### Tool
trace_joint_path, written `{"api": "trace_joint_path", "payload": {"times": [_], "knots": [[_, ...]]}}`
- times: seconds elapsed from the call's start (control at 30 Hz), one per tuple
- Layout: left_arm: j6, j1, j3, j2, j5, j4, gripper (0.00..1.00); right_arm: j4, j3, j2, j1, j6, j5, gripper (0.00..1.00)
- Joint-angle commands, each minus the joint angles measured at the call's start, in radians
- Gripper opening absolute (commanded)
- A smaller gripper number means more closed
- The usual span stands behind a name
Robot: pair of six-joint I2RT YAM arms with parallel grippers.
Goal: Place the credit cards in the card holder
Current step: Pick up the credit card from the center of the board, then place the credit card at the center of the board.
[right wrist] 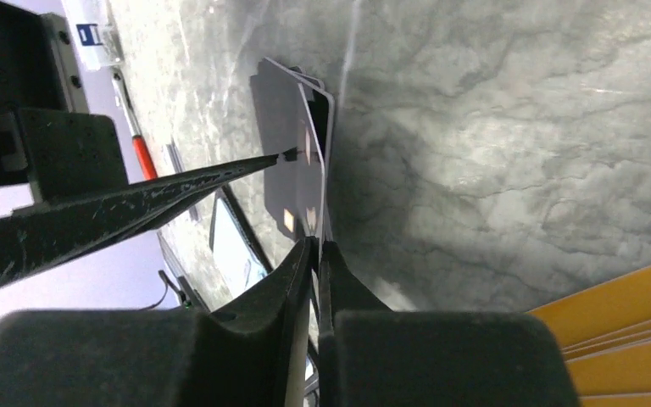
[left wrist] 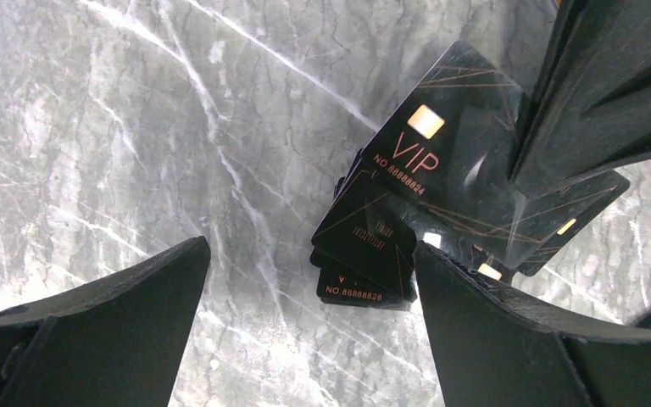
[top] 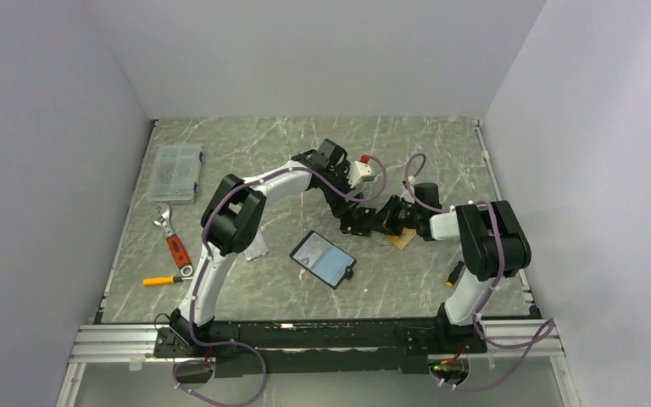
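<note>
A pile of black credit cards (left wrist: 364,254) lies on the marble table between my two grippers. One black VIP card (left wrist: 441,161) is tilted up off the pile, and my right gripper (right wrist: 316,244) is shut on its edge; this card (right wrist: 292,144) shows nearly edge-on in the right wrist view. My left gripper (left wrist: 309,280) is wide open just beside the pile, holding nothing, and its right finger (left wrist: 509,339) is close to the cards. The card holder (top: 323,259) lies open and flat nearer the arms. Orange credit cards (top: 403,240) lie beside the right gripper (top: 380,222).
A clear plastic box sits at the far left. A red-handled wrench (top: 172,242) and a screwdriver (top: 165,280) lie left of the left arm. A small clear sleeve (top: 257,248) rests by the left arm's elbow. Walls enclose the table.
</note>
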Motion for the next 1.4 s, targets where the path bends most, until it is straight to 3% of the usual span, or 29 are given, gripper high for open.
{"api": "trace_joint_path", "payload": {"times": [0.0,0.27,0.47,0.6,0.73,1.03,1.2,1.37], "knots": [[-0.075,0.075,0.018,-0.042,0.093,-0.121,0.99,-0.035,-0.012,-0.053,0.0,-0.041,0.017,0.0],[-0.276,0.163,-0.067,-0.17,0.375,-0.055,0.99,0.163,-0.013,-0.041,0.0,0.064,-0.112,0.0],[-0.417,0.181,-0.12,-0.161,0.576,0.005,0.99,0.342,-0.058,-0.082,-0.001,0.146,-0.165,0.0],[-0.669,0.189,-0.282,-0.195,0.641,0.289,0.99,0.542,-0.098,-0.077,0.0,0.257,-0.199,0.01],[-0.857,0.189,-0.409,-0.223,0.665,0.553,0.99,0.607,-0.103,-0.082,0.0,0.294,-0.202,0.02],[-1.261,0.19,-0.524,-0.199,0.759,1.092,1.0,0.786,-0.106,-0.038,0.007,0.426,-0.227,0.0],[-1.359,0.19,-0.541,-0.206,0.795,1.257,0.78,0.805,-0.104,-0.028,0.011,0.438,-0.223,0.0],[-1.448,0.209,-0.548,-0.199,0.789,1.372,0.75,0.81,-0.113,-0.017,0.018,0.434,-0.24,0.0]]}}
